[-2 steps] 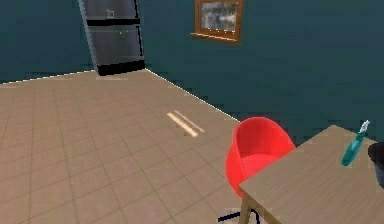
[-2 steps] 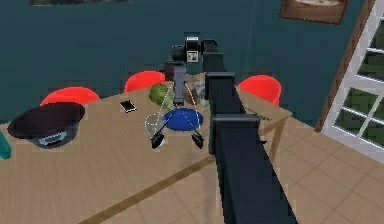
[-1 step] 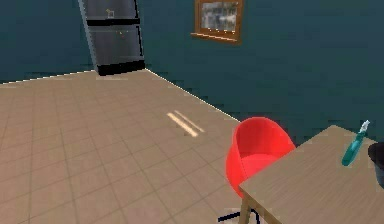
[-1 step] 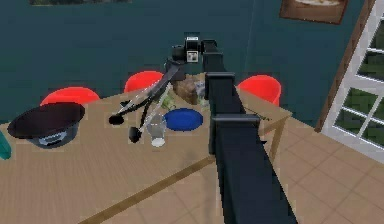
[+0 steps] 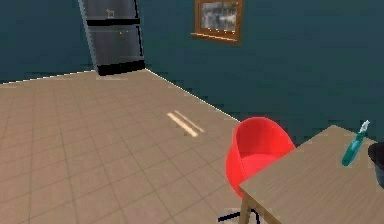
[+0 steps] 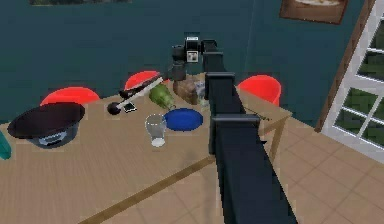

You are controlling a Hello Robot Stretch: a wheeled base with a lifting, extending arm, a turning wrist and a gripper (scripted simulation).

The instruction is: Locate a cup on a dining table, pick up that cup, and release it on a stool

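You're parked side-on to the table (image 6: 90,160), so the arm (image 6: 235,150) reaches straight out across the top. The cup (image 6: 155,128) is the clear one, upright on the table, just beside the blue plate (image 6: 186,120) and left of the arm in the arm side view. The fingers (image 6: 179,68) sit farther out than the cup, up by the greenish thing (image 6: 160,94) and the brown thing (image 6: 190,92) near the far edge. Apart or together: can't tell. Holding anything: can't tell either, since clutter lies right behind them.

Judgement: the cup is not picked yet, because it stands on the table short of the fingers. You likely need to pull the arm in and shift toward the picture's left to line up. The black cap (image 6: 48,125) sits well apart at the left, so it's no obstacle. 3 red chairs (image 6: 262,88) stand at the far side, so working from this side makes sense.

The forward view shows the table corner, 1 red chair (image 5: 258,150) and a teal bottle (image 5: 352,145) near the edge. Watch the bottle when you drive. The stool drop comes later.
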